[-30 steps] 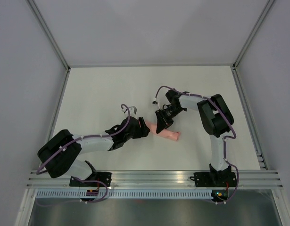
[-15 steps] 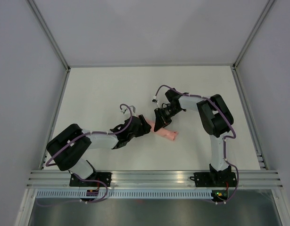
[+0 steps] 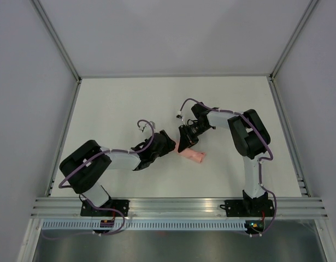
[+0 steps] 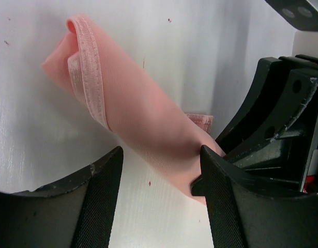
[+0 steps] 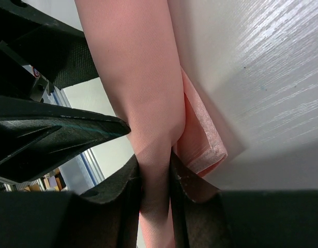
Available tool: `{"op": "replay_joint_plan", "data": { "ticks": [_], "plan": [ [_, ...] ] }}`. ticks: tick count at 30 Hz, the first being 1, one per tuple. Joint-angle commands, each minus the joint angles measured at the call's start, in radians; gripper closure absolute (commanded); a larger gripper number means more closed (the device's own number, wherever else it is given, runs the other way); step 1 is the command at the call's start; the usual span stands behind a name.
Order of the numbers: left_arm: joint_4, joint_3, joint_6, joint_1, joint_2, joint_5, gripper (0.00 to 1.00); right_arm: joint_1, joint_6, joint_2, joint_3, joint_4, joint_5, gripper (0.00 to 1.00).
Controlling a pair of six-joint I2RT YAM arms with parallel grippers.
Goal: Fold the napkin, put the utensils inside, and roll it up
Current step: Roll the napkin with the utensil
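Observation:
The napkin is a slim salmon-pink roll lying on the white table near the middle. It also shows in the left wrist view and the right wrist view. My right gripper is shut on the roll's left part; its fingers pinch the cloth between them. My left gripper is open just left of the roll, its fingers apart with the roll's end between their tips. No utensils show; any inside the roll are hidden.
The white table is walled by grey panels with metal posts at the back corners. An aluminium rail runs along the near edge by the arm bases. The two grippers are very close together.
My left gripper has slid slightly toward the back of the table. The roll's visible left end is now covered by the grippers. The right gripper has hardly moved.

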Motion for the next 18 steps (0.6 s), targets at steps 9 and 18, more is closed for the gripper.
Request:
{"op": "replay_joint_plan", "data": {
  "ticks": [9,18],
  "plan": [
    [-0.282,0.211,0.007,-0.003,0.070,-0.107,0.47,0.003,-0.038,0.062,0.065,-0.042,-0.046,0.68],
    [-0.327,0.291,0.175,0.064,0.116,-0.011,0.58,-0.010,-0.018,0.052,0.127,-0.071,-0.065,0.43]
  ]
}}
